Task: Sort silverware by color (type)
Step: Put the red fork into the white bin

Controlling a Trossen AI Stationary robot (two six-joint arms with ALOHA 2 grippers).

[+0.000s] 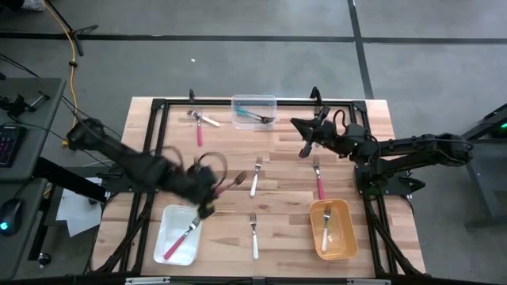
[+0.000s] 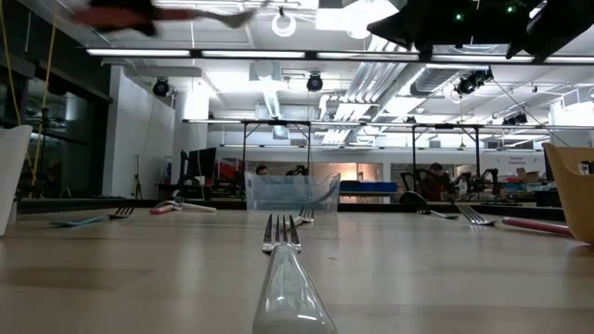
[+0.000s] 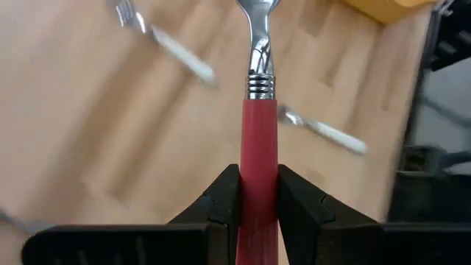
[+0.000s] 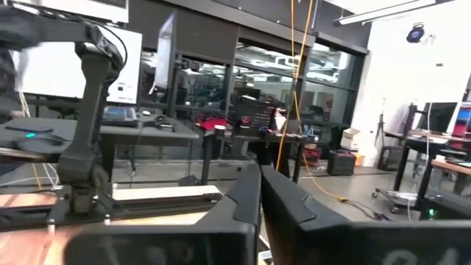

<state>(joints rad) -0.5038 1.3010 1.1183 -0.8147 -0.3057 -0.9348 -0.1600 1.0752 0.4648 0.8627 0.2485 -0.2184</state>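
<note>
Fingers [image 3: 221, 202] of the left gripper [image 1: 207, 190] are clamped on the handle of a red fork [image 3: 259, 154]. The handle stands pinched between them, and the silver head runs straight out ahead, clear of the table. From above, that gripper hangs just beyond the white tray [image 1: 163, 237], with the fork's tines poking out on the side away from the arm.

Over on the other side, the right gripper [image 1: 304, 136] is raised near the far edge of the table, its fingers pressed together on nothing that I can see.

As for the sorting, I'd call it well started but a good way from finished. One pink-handled fork [image 1: 179, 238] already lies in the white tray. A white-handled one [image 1: 326, 228] lies in the orange tray [image 1: 317, 237]. The clear bin [image 1: 255, 100] at the far side holds a teal fork [image 1: 257, 117].

Loose forks remain on the wood: a crossed pair [image 1: 202, 121], one pink and one white, off to the far side of the left fingers; a white fork [image 1: 256, 176] just past the carried fork's tines; another white one [image 1: 254, 236] nearer the front edge. A pink fork [image 1: 318, 179] lies below the right gripper, toward the orange tray. My guess is the held red fork belongs in the white tray beside those left fingers.
</note>
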